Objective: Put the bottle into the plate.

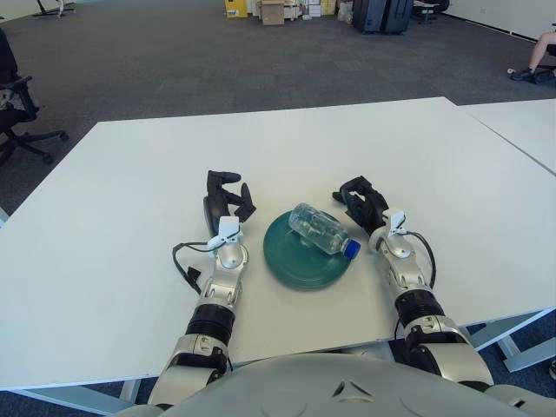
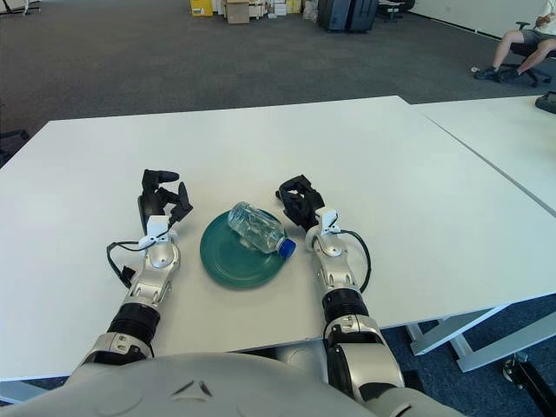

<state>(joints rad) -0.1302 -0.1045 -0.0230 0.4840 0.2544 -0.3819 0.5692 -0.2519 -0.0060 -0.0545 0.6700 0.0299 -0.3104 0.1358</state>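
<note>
A clear plastic bottle with a blue cap lies on its side on the dark green plate, cap toward the front right, over the plate's rim. My right hand is just right of the plate, fingers curled, apart from the bottle and holding nothing. My left hand is just left of the plate, fingers nearly closed and empty.
The white table carries only the plate and bottle. A second white table stands at the right with a narrow gap between. An office chair is at the far left, boxes and cases at the back.
</note>
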